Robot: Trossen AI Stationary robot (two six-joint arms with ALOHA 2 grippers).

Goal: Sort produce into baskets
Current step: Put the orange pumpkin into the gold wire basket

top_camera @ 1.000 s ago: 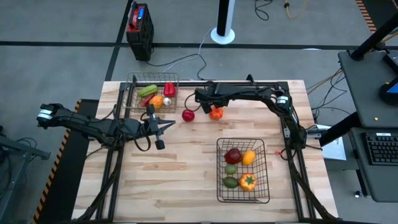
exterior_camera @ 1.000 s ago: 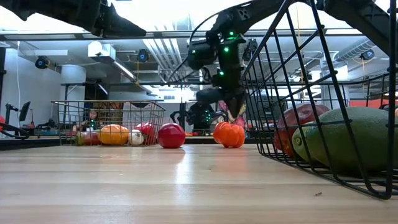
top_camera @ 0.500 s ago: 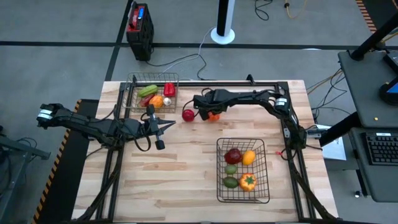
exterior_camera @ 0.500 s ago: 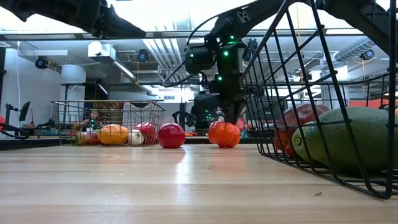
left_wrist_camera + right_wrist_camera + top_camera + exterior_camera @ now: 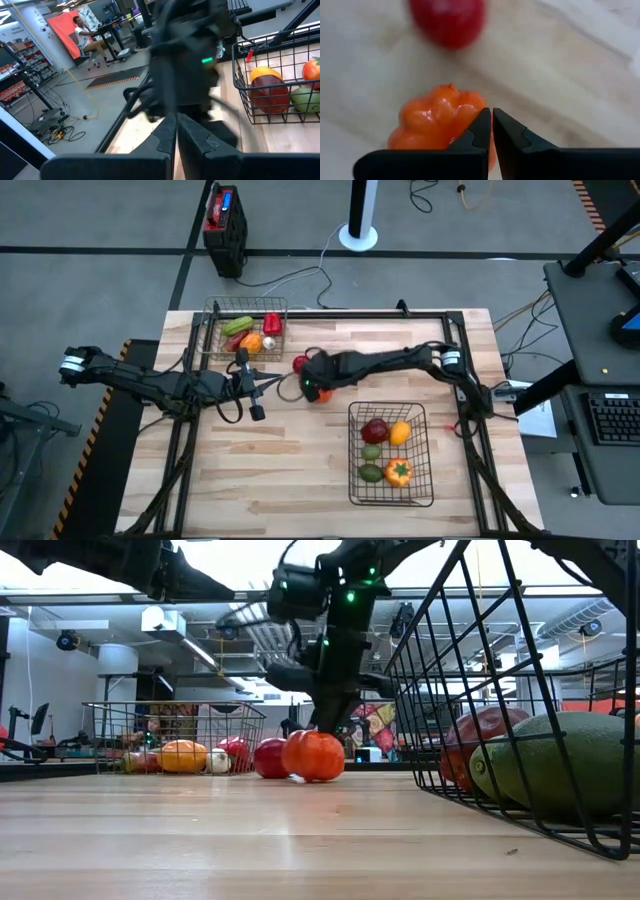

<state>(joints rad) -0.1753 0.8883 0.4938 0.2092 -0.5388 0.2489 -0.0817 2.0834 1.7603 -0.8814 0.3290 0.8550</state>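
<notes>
An orange lumpy produce piece (image 5: 324, 395) (image 5: 437, 127) sits on the table, just near of a red round piece (image 5: 300, 363). My right gripper (image 5: 312, 387) (image 5: 491, 122) is shut and slants down onto the orange piece. My left gripper (image 5: 277, 381) (image 5: 176, 131) hangs shut above the table's left half, pointing at the right arm and touching nothing. The smaller basket (image 5: 210, 330) at the far left and the larger basket (image 5: 351, 450) at the near right each hold several produce pieces. My right gripper's shut fingertips (image 5: 482, 125) lie against the orange piece's upper side (image 5: 465, 117), slanting down from the table's right. The piece rests on the table (image 5: 315, 756). Nothing is pinched between the tips.
The larger basket's wire wall (image 5: 450, 690) stands close on the near right of the orange piece. Bare wood lies between the two arms and along the near left. A black frame (image 5: 330, 313) runs along the table's far edge.
My right gripper has swung toward the table's left and near edges and tipped more steeply down. The orange piece has slid along the table with it, from right of the red piece to its near side. The red piece has stayed put.
</notes>
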